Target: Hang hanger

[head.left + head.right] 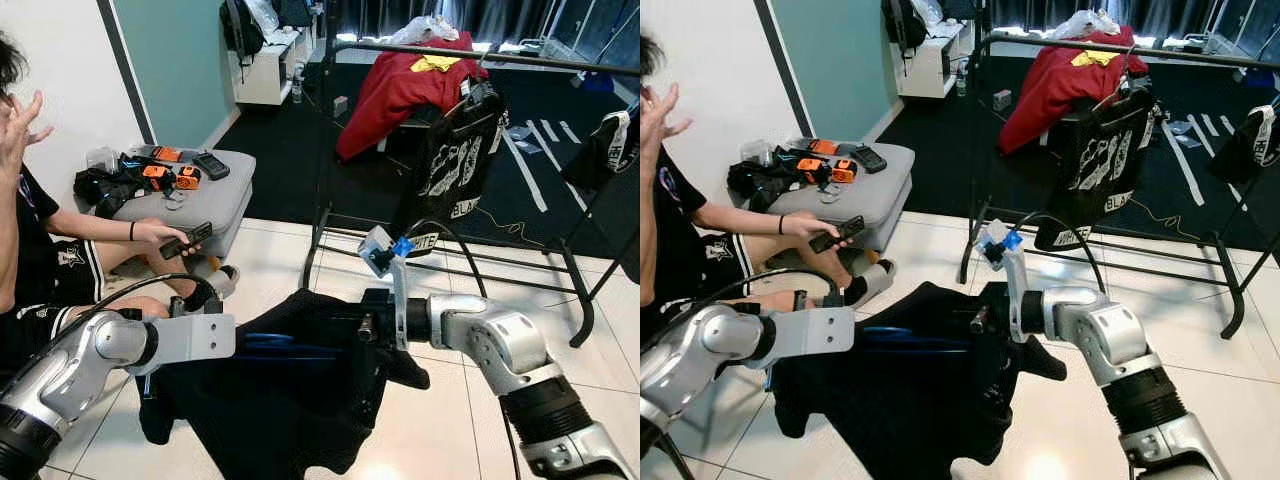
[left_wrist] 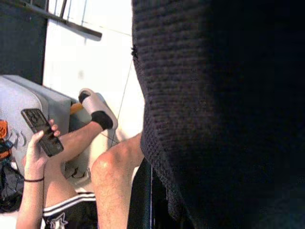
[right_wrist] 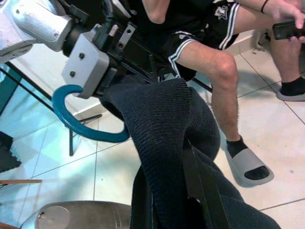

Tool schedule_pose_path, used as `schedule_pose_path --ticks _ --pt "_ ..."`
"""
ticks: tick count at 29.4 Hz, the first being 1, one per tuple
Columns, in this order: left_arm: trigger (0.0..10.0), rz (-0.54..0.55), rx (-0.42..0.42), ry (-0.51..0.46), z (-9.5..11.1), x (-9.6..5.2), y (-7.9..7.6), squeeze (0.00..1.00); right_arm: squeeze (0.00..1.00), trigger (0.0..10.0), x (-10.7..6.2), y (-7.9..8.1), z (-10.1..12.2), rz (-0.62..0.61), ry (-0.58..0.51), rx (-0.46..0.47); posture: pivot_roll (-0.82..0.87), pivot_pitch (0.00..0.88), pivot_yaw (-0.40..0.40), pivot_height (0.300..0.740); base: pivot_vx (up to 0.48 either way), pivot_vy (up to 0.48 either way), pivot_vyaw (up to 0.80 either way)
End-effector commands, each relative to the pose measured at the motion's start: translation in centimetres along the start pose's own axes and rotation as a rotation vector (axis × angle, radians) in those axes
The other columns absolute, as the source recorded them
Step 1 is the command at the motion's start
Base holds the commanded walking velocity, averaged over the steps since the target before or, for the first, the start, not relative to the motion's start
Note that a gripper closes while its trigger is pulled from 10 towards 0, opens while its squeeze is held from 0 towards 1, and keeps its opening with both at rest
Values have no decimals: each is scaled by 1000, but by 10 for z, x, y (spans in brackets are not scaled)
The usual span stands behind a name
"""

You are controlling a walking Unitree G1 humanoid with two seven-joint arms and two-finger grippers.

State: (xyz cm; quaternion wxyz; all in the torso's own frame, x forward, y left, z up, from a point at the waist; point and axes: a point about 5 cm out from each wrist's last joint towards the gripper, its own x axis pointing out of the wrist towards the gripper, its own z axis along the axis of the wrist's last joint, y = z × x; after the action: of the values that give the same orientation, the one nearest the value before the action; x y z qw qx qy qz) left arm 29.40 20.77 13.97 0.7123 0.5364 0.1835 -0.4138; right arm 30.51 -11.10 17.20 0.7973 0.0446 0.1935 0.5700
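Black garment w/ blue hanger over white tile floor, clothes rack behind.

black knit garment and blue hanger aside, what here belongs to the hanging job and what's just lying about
Job:
- black knitted garment
- blue plastic hanger with curved hook
- black metal clothes rack
- left gripper
- right gripper

Lying about:
- grey cushioned stool
- orange and black gadgets
- red cloth
- seated person's phone

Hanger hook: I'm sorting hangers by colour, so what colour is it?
Teal blue; the hanger hook shows best in the right wrist view.
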Motion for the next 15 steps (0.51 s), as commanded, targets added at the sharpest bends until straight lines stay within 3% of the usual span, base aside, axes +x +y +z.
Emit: schedule_pose_path --ticks 1,5,6,10,15 --pt "10000 36 -13 35 -3 -2 2 0 0 0 2 5 4 25 -20 -1 -64 52 19 740 0 0 0" --pt "10000 51 -39 57 -7 -4 4 0 0 0 3 6 4 28 -16 2 -64 53 19 740 0 0 0" --pt "10000 86 -92 57 -8 -5 7 0 0 0 2 6 3 28 -8 9 -64 52 19 740 0 0 0" --pt "10000 100 -129 93 -16 -9 9 0 0 0 0 5 2 17 4 15 -64 53 20 740 0 0 0" --pt "10000 151 -249 171 -35 -19 10 0 0 0 -4 3 -1 -11 17 24 -66 56 22 740 0 0 0"
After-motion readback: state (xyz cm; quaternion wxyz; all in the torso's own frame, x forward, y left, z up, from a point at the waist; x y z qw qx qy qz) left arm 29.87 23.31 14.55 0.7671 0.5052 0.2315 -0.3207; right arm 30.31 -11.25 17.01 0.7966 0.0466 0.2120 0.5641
